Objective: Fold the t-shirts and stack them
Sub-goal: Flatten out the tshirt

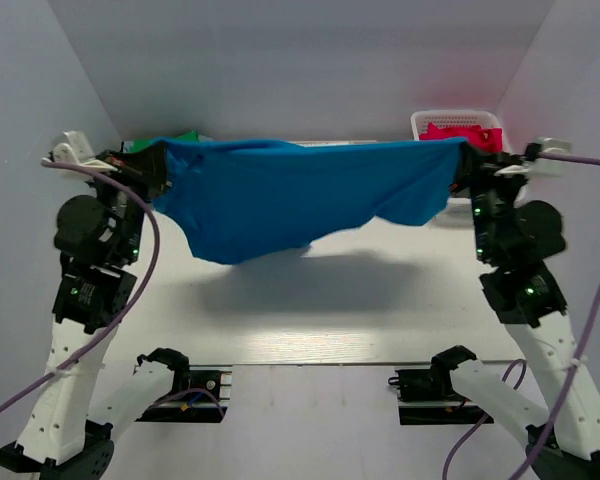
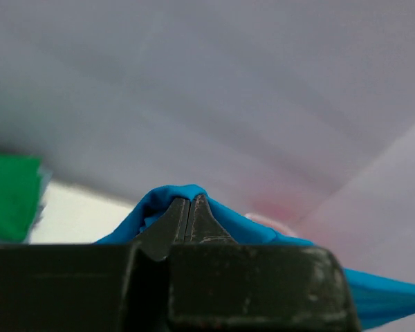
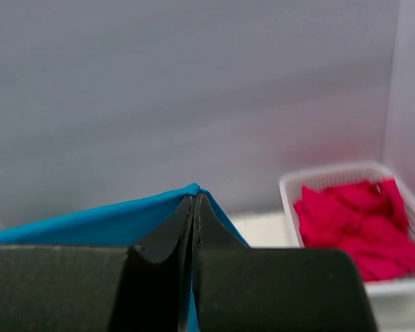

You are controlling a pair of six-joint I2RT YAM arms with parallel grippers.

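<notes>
The blue shirt (image 1: 290, 195) is soft matt cloth, creased. Each tool (image 2: 189, 220) (image 3: 194, 221) looks like scuffed matt black plastic. The basket (image 3: 401, 287) is white plastic mesh; the worktop (image 1: 310, 310) is smooth, faintly glossy.

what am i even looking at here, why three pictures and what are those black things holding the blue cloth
These are two robot arms bolted to a table. The wide picture comes from a fixed camera above and behind them; the other two come from small cameras on each wrist, looking past its own fingers. The left end effector and right end effector each pinch one end of a blue t-shirt, stretching it in the air above the table. At the back right a white basket holds crimson shirts. A green shirt lies at the back left.
</notes>
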